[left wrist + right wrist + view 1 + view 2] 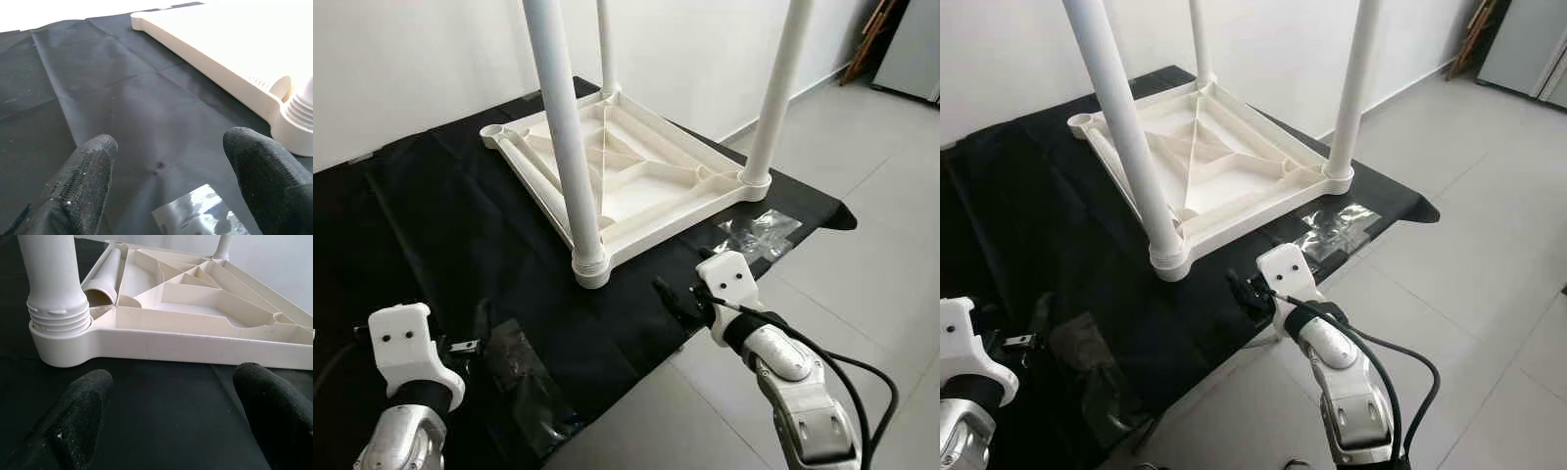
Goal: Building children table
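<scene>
Tabletop (636, 186) inverted on black sheet (431, 225), three legs up — fourth leg (105, 276) lies inside, ahead of my right claw (680, 299), nearer; both claws released, left claw (171, 191) idle.

Black cloth (440, 225), grey floor tiles (862, 166)

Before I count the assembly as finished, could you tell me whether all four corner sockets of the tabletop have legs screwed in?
No: the far-left corner socket of the tabletop stands empty, and a loose leg lies inside the frame.
</scene>
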Motion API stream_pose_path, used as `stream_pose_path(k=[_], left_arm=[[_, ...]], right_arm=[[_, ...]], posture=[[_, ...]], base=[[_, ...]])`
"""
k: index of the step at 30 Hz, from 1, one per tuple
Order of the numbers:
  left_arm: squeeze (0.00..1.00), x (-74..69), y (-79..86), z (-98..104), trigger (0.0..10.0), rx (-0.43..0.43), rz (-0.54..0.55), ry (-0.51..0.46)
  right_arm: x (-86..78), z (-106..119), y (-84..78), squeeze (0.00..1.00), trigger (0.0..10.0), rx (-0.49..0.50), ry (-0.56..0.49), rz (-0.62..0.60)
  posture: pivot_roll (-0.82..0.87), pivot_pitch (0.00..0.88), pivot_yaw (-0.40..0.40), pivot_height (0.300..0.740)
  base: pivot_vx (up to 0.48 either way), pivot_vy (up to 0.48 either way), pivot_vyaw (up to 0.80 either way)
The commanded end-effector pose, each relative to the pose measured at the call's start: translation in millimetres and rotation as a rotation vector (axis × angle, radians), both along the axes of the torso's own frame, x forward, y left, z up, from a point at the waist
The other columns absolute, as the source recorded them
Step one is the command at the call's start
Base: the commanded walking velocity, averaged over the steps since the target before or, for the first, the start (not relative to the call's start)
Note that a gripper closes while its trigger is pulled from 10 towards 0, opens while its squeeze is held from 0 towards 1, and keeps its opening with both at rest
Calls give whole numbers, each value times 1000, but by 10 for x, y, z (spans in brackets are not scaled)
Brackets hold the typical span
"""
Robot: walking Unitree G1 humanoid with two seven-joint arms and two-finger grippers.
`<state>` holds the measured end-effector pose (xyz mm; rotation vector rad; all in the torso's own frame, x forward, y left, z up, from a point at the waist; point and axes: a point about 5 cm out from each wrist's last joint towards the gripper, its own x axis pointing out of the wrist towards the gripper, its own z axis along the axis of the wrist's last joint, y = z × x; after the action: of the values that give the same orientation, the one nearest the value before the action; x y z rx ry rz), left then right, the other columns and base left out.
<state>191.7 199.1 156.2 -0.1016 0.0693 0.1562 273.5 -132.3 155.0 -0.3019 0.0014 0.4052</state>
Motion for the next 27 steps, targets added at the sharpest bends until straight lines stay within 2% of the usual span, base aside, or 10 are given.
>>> stream_pose_path(k=[1, 5, 6, 8, 10, 12, 27], left_arm=[[0, -11, -14, -48, 10000, 6, 22, 3], [0, -9, -25, -44, 10000, -6, 34, -7], [0, 20, -33, -33, 10000, -41, 50, -25], [0, 20, -33, -33, 10000, -41, 50, -25], [0, 82, -58, -20, 10000, -94, 57, -54], [0, 100, -67, -26, 10000, -105, 50, -56], [0, 117, -92, -98, 10000, -112, 23, -51]], right_arm=[[-29, 14, 36, 0, 10000, 4, -13, 16], [-27, 20, 37, 0, 10000, 3, -16, 16], [-21, 29, 38, 0, 10000, 0, -23, 14], [-21, 29, 38, 0, 10000, 0, -23, 14], [-4, 43, 40, 0, 10000, -11, -40, 8], [1, 45, 39, 0, 10000, -11, -41, 7], [-5, 18, 35, 0, 10000, -14, -37, -1]], posture=[[5, 155, 59, 740], [6, 162, 55, 740], [10, 163, 52, 740], [10, 163, 52, 740], [5, 165, 48, 740], [3, 167, 49, 740], [-7, 157, 52, 740]], base=[[0, 0, 0], [0, 0, 0], [0, 0, 0], [0, 0, 0], [0, 0, 0], [0, 0, 0], [0, 0, 0]])
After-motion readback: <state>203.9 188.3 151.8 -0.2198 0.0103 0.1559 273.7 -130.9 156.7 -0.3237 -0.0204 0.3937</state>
